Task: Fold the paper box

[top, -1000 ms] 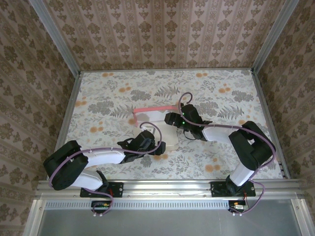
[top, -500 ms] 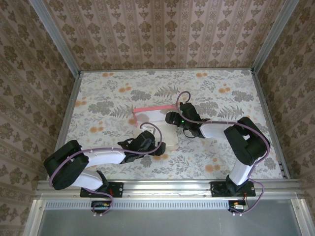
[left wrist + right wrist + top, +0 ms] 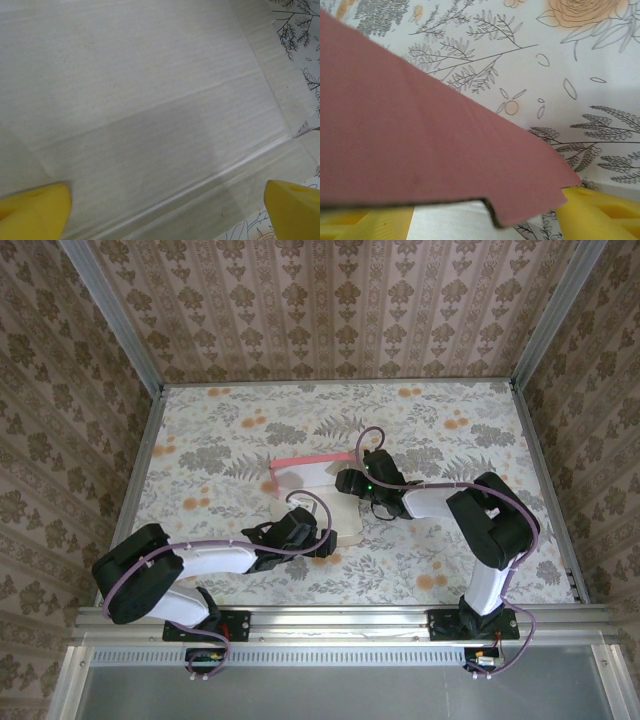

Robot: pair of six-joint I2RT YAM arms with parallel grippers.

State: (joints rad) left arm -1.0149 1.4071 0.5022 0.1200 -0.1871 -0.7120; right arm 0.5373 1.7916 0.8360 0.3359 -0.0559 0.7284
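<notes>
Two yellow fingers (image 3: pixel 35 212) of your left gripper (image 3: pixel 162 215) stand wide apart, holding nothing, close over the pale inner side of the paper box (image 3: pixel 312 502). Whether they touch the card I cannot tell. Your right gripper (image 3: pixel 485 222) is spread too, with a pink flap (image 3: pixel 410 150) lying across it rather than pinched. The box sits mid-table between the two grippers, with a pink strip along its far edge, on the flowered table (image 3: pixel 450 430). Treat this card as light and thin: probably stiff along a panel, weak at the scored creases, apt to slide and to spring back when released. Pin a flat panel with one gripper and take a flap at its free edge, away from the corners.
</notes>
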